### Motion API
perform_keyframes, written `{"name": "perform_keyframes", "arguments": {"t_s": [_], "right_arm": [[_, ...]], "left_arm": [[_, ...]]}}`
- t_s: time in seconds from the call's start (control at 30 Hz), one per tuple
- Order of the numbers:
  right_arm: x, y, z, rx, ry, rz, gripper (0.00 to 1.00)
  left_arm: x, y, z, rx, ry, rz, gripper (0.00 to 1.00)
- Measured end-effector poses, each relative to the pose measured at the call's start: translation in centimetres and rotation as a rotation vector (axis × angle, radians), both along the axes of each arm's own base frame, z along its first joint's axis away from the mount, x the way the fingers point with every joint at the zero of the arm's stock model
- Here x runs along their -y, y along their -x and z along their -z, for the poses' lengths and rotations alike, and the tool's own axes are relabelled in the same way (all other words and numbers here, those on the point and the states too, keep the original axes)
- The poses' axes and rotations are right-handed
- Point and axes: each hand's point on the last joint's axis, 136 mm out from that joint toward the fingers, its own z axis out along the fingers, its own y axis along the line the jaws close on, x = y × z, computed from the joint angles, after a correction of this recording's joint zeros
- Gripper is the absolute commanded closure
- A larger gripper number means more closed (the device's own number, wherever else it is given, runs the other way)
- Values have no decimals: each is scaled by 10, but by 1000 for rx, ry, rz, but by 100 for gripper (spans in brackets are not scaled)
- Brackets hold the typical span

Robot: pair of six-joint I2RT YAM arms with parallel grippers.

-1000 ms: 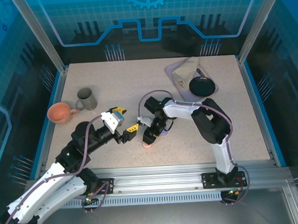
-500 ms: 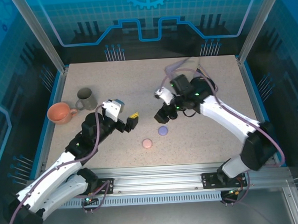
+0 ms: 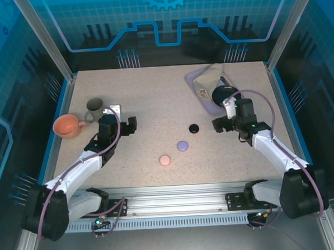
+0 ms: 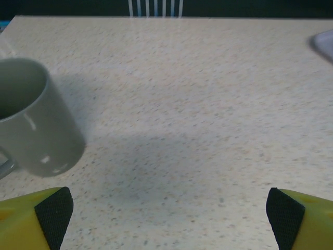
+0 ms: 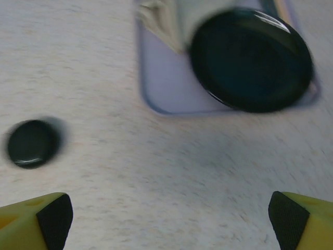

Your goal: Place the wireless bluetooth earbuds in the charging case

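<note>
- Table [image 3: 154, 92]: speckled beige top, carries every item below.
- Left pincer [image 4: 169, 214]: released, yellow fingers with black pads spread wide, nothing between them; points across bare table, just right of the grey mug.
- Right pincer [image 5: 169, 214]: released, jaws wide apart and empty; held low over the table between the black case and the tray.
- Small round black charging case [image 5: 31, 143]: flat on the table near its middle, to the left of the right pincer's fingers, apart from both arms.
- Small round lavender charging case [image 3: 182, 145]: flat on the table, near the black case, nearer the arm bases and slightly left.
- Small round pale pink charging case [image 3: 165, 159]: flat on the table, nearest the bases of the three; completes a slanting row with the other two, none touching.
- Wireless bluetooth earbuds: whereabouts cannot be told; too small to make out.
- Glossy grey ceramic mug [image 4: 36, 120]: upright at the table's left side.
- Orange ceramic cup [image 3: 66, 126]: upright, just left of the mug.
- Pale lavender rectangular tray [image 5: 166, 96]: at the table's far right.
- Crumpled beige cloth [image 3: 209, 77]: lies on the tray's far part.
- Round black glossy dish [image 5: 252, 60]: rests on the tray's near part, partly over its rim.
</note>
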Motion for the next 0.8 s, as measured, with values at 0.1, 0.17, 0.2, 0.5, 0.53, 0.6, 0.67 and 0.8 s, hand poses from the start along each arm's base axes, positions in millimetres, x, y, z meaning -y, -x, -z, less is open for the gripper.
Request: {"name": "perform_keyframes", "arguments": {"t_s": [0.1, 0.17, 0.2, 0.5, 0.53, 0.6, 0.67, 0.8], "right_arm": [[29, 2, 25, 9, -24, 116, 0], [35, -1, 36, 28, -30, 148, 0], [35, -5, 41, 39, -35, 153, 0], [33, -41, 30, 188, -54, 149, 0], [32, -43, 29, 194, -56, 146, 0], [28, -46, 23, 240, -64, 134, 0], [22, -47, 20, 298, -72, 117, 0], [12, -47, 46, 270, -69, 86, 0]], "left_arm": [[-6, -7, 17, -36, -44, -11, 1], [-6, -14, 22, -29, -70, 1, 1], [-7, -19, 25, -22, -83, 4, 1], [-30, -28, 66, -4, -111, 31, 1], [-35, -27, 66, 14, -95, 25, 1], [-49, -23, 69, 57, -54, -1, 1], [-56, -17, 80, 51, -30, -11, 1], [-42, -21, 81, 51, 14, 68, 1]]}}
